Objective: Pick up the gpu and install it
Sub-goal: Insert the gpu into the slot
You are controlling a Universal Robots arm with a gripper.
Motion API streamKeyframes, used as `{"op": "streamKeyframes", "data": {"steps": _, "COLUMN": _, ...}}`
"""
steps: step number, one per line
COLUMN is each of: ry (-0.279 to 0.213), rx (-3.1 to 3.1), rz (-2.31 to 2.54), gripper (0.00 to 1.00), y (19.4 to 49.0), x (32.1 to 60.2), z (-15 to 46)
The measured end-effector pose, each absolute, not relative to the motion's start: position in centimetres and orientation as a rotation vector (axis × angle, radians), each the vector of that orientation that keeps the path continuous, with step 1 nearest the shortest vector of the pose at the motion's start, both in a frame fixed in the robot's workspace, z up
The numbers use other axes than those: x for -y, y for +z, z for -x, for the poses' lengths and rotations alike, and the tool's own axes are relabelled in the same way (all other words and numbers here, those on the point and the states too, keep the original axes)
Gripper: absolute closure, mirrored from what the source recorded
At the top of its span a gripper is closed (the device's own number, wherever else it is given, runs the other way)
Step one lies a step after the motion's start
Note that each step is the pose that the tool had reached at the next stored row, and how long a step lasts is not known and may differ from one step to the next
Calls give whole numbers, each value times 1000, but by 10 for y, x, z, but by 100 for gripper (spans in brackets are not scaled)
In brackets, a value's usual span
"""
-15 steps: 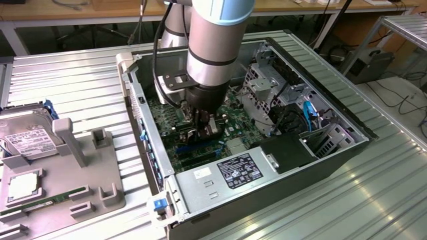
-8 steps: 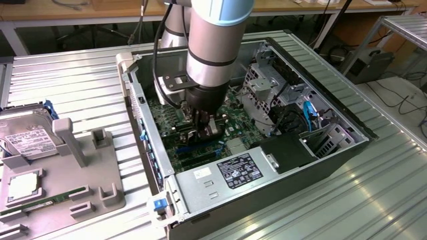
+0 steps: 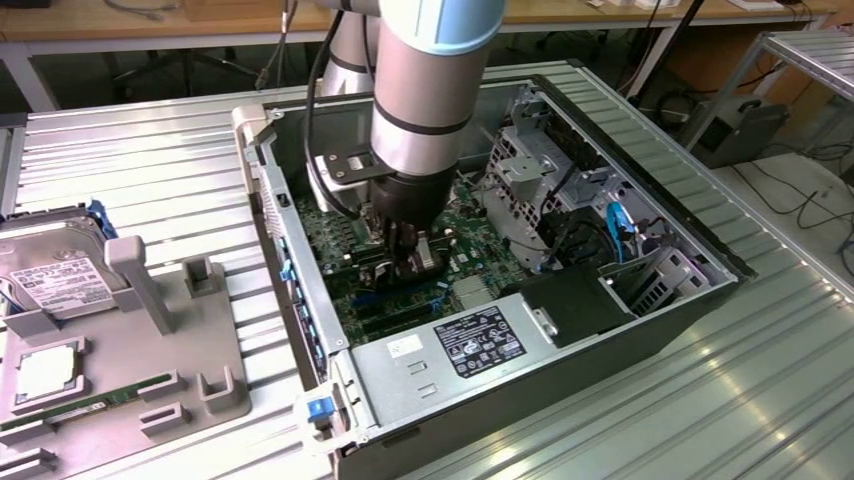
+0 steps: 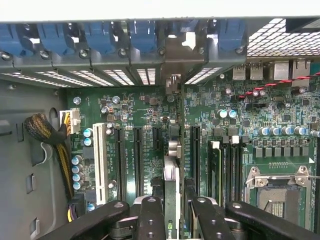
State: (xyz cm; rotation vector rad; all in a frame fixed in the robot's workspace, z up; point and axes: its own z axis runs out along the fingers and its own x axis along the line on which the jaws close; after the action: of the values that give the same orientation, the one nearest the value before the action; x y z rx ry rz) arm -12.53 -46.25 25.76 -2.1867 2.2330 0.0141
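Note:
My gripper (image 3: 404, 262) is deep inside the open computer case (image 3: 694, 300), low over the green motherboard (image 3: 347, 250). It is opening around the gpu (image 4: 171, 175), which stands on edge between the black fingers (image 4: 150, 220). In the wrist view the thin card runs along one of the black expansion slots (image 4: 137, 160). Its silver bracket (image 4: 176, 55) reaches the rear slot openings under the blue latches (image 4: 100, 37). In the exterior view the gpu (image 3: 424, 252) shows as a small dark card under the wrist. Whether its edge sits in a slot I cannot tell.
A white slot (image 4: 99, 160), memory sticks (image 4: 215, 170) and the bare processor socket (image 4: 277, 190) flank the card. The power supply (image 3: 454, 350) and drive cage (image 3: 534, 170) crowd the case. Outside it, a grey fixture (image 3: 174, 330) carries a hard drive (image 3: 54, 280) and a green memory stick (image 3: 94, 400).

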Motion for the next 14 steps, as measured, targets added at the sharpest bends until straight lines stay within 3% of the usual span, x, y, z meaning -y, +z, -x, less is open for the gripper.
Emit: {"op": "streamKeyframes", "data": {"steps": 14, "ry": 14, "rx": -2229, "rz": 2188, "gripper": 74, "y": 255, "x": 460, "z": 126}}
